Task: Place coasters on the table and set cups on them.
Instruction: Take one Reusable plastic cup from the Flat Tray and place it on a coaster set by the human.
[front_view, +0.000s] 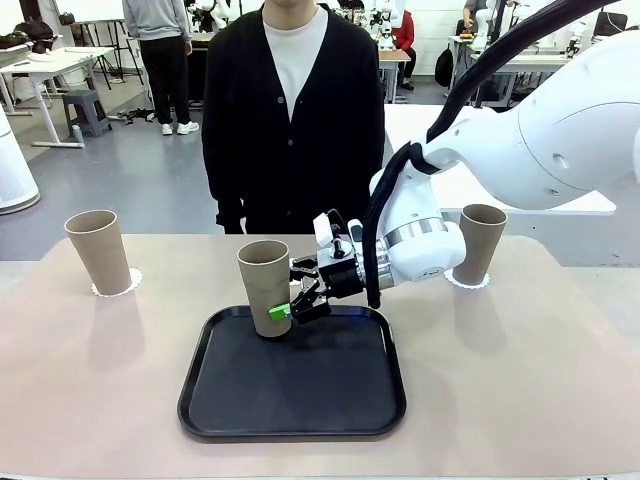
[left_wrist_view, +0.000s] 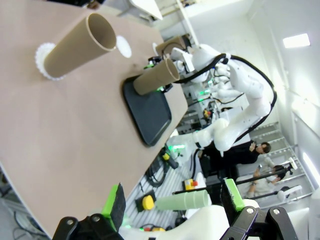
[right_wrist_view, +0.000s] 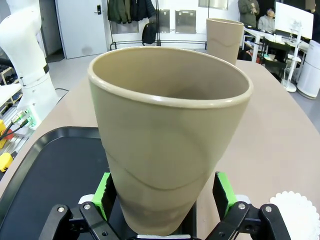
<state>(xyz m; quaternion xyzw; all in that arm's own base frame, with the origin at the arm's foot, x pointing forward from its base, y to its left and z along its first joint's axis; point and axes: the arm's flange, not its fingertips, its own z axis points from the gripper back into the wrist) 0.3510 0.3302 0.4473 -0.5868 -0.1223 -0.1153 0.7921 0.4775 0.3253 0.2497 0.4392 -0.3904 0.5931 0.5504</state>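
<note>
On the tray (front_view: 300, 405), cup (front_view: 265, 285) between spread right jaws

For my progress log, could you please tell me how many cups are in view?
3: one cup on a coaster at the table's left, one on a coaster at the right, one on the tray's far edge between the right fingers.

Three tan-brown cups (front_view: 267, 287) are seen on a light beige desk (front_view: 100, 380). White paper coasters (front_view: 118, 290) with wavy edges are seen under two of them. The tray (front_view: 293, 380) is black. Green pads are seen on the black fingers (right_wrist_view: 224, 194) of the white arm (front_view: 540, 140).
</note>
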